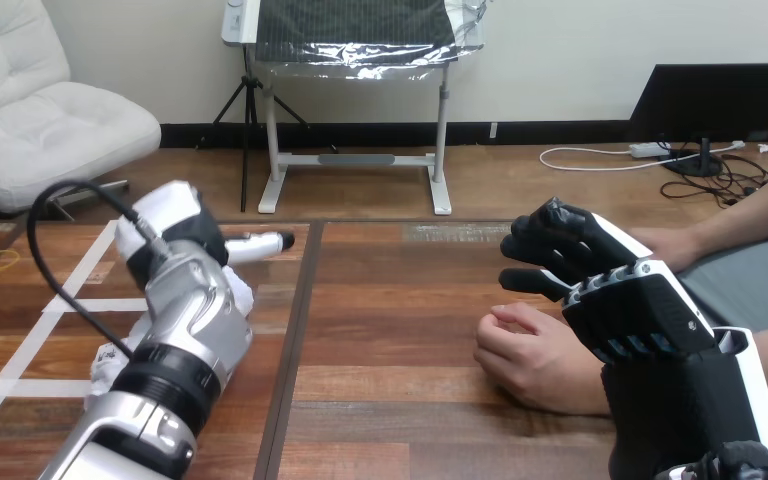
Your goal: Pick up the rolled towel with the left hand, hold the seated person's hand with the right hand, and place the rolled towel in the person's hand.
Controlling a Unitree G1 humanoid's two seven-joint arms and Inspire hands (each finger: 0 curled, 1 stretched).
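Observation:
The white rolled towel (243,298) lies on the wooden table (400,300) at the left, mostly covered by my left hand (175,225) and its silver forearm. That hand moves above the towel, and the towel's near end (106,365) shows beside the forearm. The person's hand (525,350) rests on the table at the right, loosely curled with the knuckles up. My right hand (640,305) hovers just behind and over that hand's wrist. Its black fingers (545,250) are curled with nothing inside them and do not wrap the person's hand.
The person's second hand (668,245) lies at the table's right edge, behind my right hand. White tape lines (35,340) mark the table's left part. A dark seam (295,330) runs down the table between the towel and the person's hand.

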